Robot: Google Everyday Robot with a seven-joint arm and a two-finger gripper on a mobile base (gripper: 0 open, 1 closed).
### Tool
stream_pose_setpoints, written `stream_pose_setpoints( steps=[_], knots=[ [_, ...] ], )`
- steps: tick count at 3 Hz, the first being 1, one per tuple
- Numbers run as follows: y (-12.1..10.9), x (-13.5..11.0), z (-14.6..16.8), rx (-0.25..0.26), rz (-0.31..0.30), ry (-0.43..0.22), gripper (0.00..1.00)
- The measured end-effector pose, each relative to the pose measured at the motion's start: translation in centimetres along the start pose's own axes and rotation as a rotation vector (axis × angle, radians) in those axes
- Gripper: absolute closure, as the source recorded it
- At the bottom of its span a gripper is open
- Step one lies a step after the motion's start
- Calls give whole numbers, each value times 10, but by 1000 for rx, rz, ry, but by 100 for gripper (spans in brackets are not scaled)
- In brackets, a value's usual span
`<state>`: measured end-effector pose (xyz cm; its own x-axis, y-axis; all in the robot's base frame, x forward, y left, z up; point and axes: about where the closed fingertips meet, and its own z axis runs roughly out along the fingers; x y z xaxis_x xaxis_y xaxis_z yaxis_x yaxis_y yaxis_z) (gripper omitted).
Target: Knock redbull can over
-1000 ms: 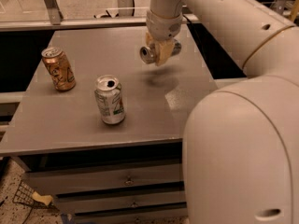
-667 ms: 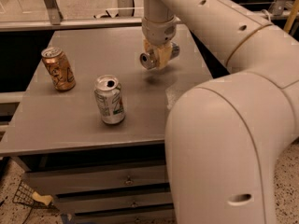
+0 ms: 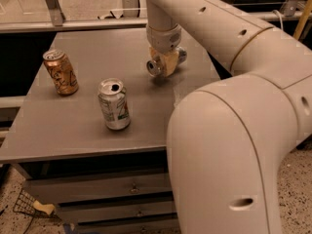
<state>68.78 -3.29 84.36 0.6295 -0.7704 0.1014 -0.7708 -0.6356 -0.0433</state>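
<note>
Three cans: a slim silver-grey redbull can (image 3: 154, 68), a wider silver aluminium can with green and red marks (image 3: 114, 104), and an orange-gold aluminium can (image 3: 60, 72), all on the flat grey table (image 3: 87, 43).
Gripper: the two-finger gripper (image 3: 164, 68) hangs from the cream arm (image 3: 219, 28) over the table's far half.
Fingers: the tan fingers (image 3: 168, 61) are opening around the redbull can's middle.
Redbull can: on its side between the fingers, one end poking out each way; resting on the table or just above it, cannot tell.
Others: both upright, off to the picture-left of the fingers and nearer the camera, well apart from them.
Change: over the last second the gripper has shifted slightly toward those cans and lower, the slim can sideways throughout.
Meaning: the can is already off its base, so probably only release remains.
</note>
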Motion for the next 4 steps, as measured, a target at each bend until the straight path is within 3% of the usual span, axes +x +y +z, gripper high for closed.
stream_pose_setpoints(
  steps=[3, 4],
  knots=[
    [-13, 2, 8, 40, -1, 6, 9],
    [-16, 2, 10, 48, -2, 7, 0]
  ],
)
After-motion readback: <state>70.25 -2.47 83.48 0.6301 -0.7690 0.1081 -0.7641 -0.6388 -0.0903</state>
